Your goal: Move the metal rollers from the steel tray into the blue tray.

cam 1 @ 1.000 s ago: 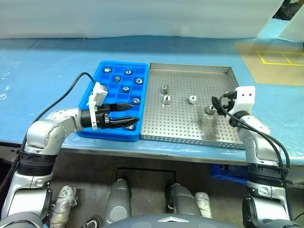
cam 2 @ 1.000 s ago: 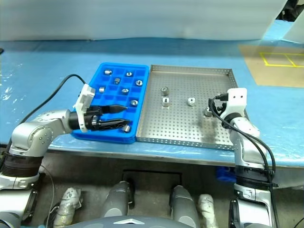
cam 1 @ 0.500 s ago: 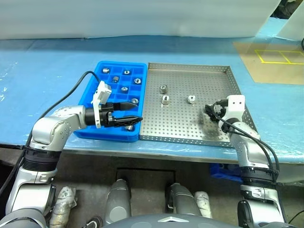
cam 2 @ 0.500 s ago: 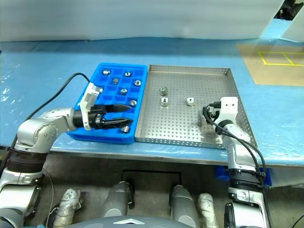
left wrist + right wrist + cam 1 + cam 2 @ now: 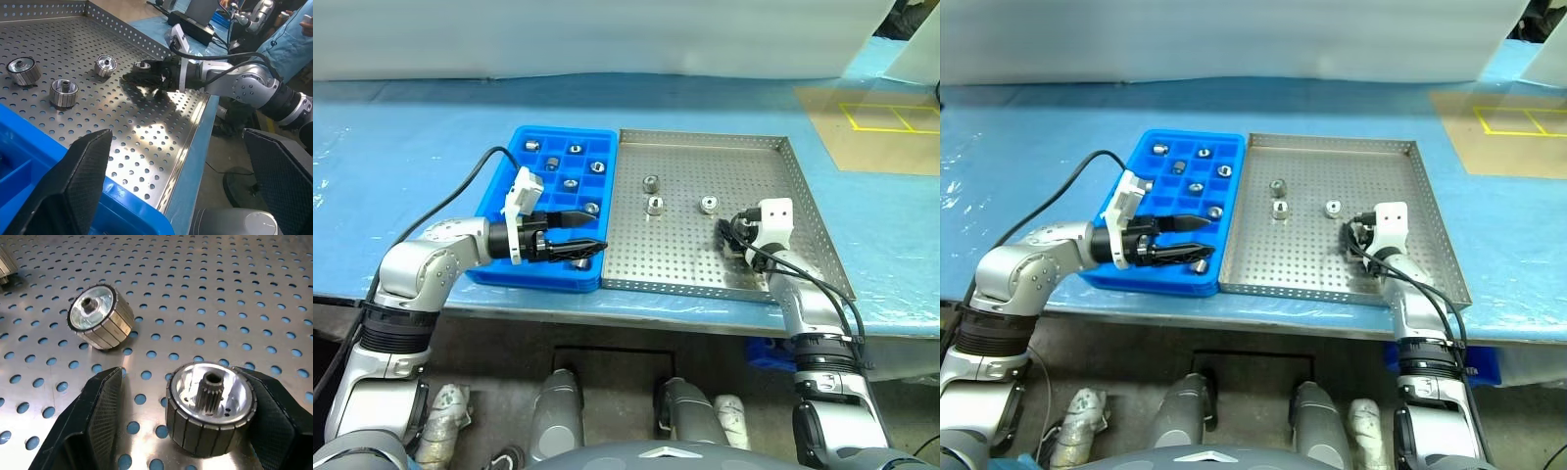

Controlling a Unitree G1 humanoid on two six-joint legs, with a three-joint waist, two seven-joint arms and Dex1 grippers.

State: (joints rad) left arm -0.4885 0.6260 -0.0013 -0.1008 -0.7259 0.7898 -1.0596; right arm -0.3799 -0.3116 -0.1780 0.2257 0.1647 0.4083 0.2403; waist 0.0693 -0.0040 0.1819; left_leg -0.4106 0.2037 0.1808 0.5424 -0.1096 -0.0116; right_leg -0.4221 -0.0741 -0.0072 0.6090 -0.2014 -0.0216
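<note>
place: workshop | cues: blue-covered workbench [image 5: 411,147]; perforated steel tray [image 5: 705,264]; floor tape [image 5: 886,117]

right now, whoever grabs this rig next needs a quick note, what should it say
Left claw: open, empty, over the blue tray's near edge.
Right claw: open, low on the steel tray, fingers either side of one roller, not closed on it.
Done: about seven rollers sit in blue tray compartments, e.g..
Left: four rollers on the steel tray, three farther back, e.g., plus the one between the right fingers.
</note>
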